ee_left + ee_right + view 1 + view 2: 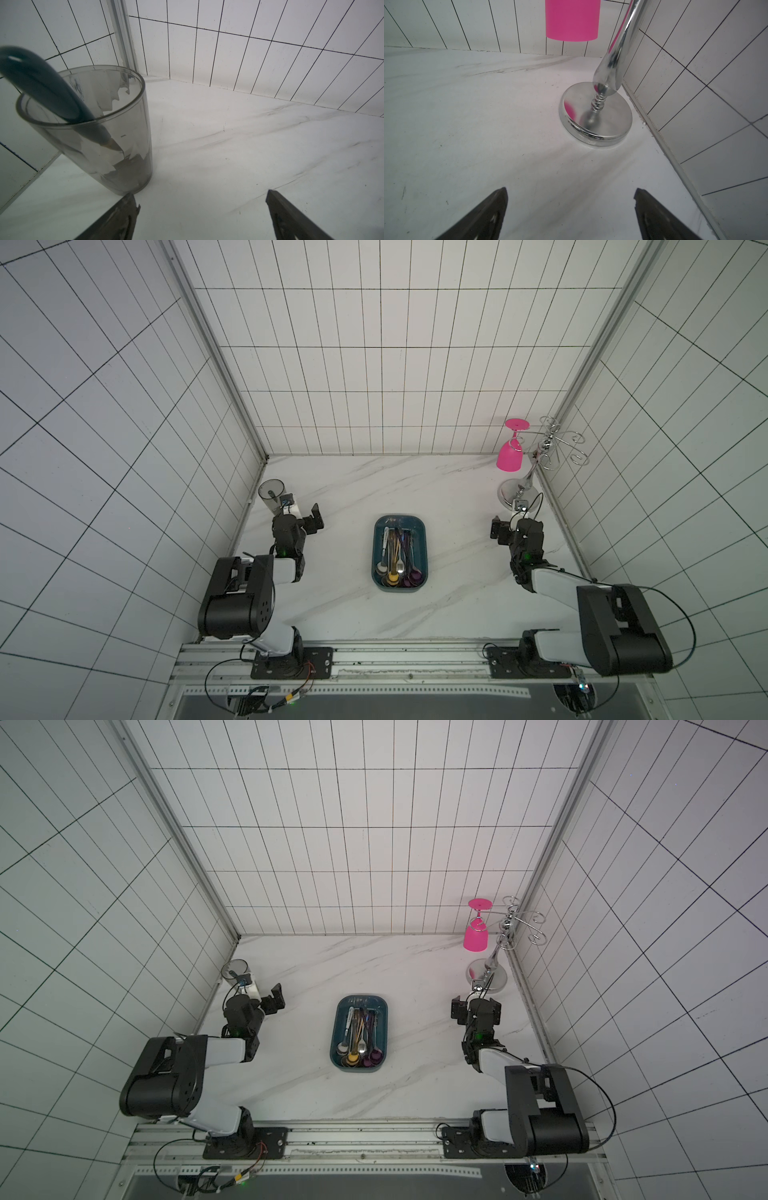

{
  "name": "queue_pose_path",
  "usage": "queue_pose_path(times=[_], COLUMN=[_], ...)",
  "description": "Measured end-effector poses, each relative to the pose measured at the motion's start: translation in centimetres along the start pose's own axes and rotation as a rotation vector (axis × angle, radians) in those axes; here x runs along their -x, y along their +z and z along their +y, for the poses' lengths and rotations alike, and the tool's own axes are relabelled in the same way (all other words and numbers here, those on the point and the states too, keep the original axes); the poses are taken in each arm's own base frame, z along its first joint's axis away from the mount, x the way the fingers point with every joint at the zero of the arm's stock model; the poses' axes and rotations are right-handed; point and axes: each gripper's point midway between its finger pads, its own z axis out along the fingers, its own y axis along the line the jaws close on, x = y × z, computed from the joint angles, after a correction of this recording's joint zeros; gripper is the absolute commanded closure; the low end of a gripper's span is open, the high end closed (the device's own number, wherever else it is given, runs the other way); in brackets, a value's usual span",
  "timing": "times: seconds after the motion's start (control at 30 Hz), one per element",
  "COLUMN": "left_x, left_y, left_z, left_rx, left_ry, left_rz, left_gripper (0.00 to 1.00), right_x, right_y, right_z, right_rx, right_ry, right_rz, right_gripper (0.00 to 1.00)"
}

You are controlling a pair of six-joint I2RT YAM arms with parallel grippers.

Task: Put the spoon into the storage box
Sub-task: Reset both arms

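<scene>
Spoon [41, 83] you're after, the dark teal one I think, stands in the grey cup [116, 145] at the far left, near your left gripper [200, 194], which is wide open and empty. Storage box [425, 547] sits mid-table holding other spoons [395, 556]. Right gripper [570, 189], also gaping and empty, faces the chrome rack [596, 116] far right

A smoky grey translucent cup [266, 502] stands upright in the far left corner of a white marble-pattern tabletop [332, 497], close to the left wall. In the far right corner, a pink wine glass [510, 456] hangs upside down from a chrome glass rack [509, 493], its round base on the tabletop. White tiled walls [374, 364] enclose three sides; an aluminium rail [415, 659] runs along the near edge.
</scene>
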Motion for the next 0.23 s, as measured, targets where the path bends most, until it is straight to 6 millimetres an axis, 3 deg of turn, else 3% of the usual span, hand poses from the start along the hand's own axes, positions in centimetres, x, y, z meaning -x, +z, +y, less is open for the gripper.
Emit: queue_pose_path(times=[0.23], left_x=[0.00], left_y=[0.00], left_z=[-0.01], left_rx=[0.000], left_ry=[0.000], left_rz=[0.000], left_gripper=[0.01], right_x=[0.29], right_y=[-0.17], right_z=[0.10], right_rx=[0.018], right_ry=[0.008], right_rz=[-0.007], right_gripper=[0.01])
